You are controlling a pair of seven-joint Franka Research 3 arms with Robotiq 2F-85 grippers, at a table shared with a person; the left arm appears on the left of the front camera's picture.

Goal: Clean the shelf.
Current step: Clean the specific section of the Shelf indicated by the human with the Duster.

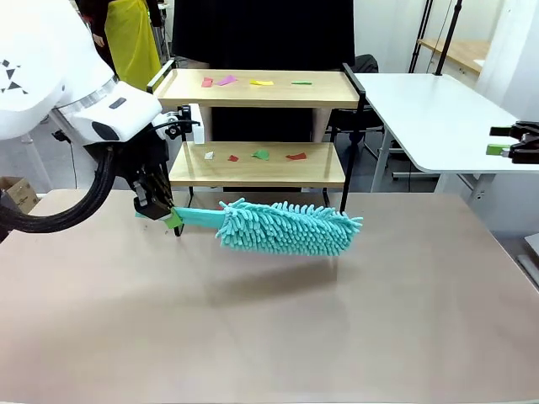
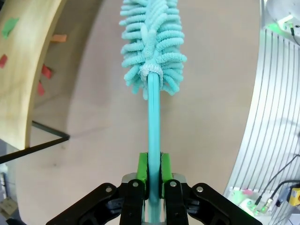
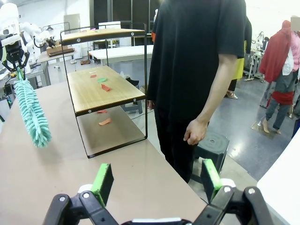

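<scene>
Two light wooden boards in a thin black frame form the shelf [image 1: 324,91], standing at the far edge of the desk [image 1: 269,337], just beyond our left end effector [image 1: 168,215]. That end effector is clenched on the handle of a teal duster [image 1: 286,225] whose long axis runs along the shelf's front, lower than the bottom board; our right end effector [image 3: 157,180] hangs released and well off, so the left arm is nearer. Small coloured paper scraps [image 1: 261,154] dot both boards.
</scene>
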